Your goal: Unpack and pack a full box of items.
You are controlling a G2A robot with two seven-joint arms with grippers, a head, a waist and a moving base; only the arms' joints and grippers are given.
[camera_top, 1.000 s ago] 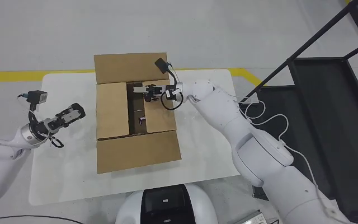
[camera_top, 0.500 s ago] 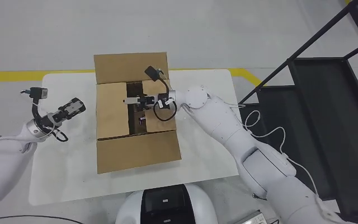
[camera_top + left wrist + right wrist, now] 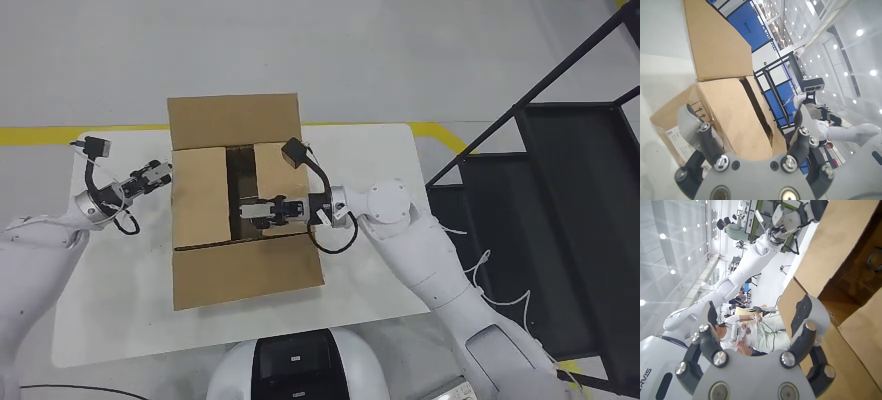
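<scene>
Two arms at one cardboard box (image 3: 200, 195), taken first from above. Box at the middle of the white table (image 3: 120, 300), far and near flaps laid outward, two inner flaps lowered, a dark slot between them. Right gripper (image 3: 252, 213) over that slot, toward its near end. Left gripper (image 3: 160, 176) just beside the box's left wall, close to the far corner. Finger spread of either claw too small to judge from up here.

Next, from the left wrist: left gripper (image 3: 746, 118) with fingers (image 3: 690, 118) spread wide, nothing between them, aimed at a corner of the box (image 3: 730, 106). On the box's side wall, a white label (image 3: 676, 140) and printed upward arrows (image 3: 700, 109), with the label's print too small to read. Blue and white panels (image 3: 740, 20) with dark lettering in the room behind.

Last, from the right wrist: right gripper (image 3: 759, 313) likewise spread and empty, one finger (image 3: 806, 313) over the edge of a flap. Box (image 3: 838, 237) interior open to sight past the flap edges, brown inside, with a dark ring-shaped item (image 3: 873, 260) lying deep within. Nature of that item impossible to tell.
</scene>
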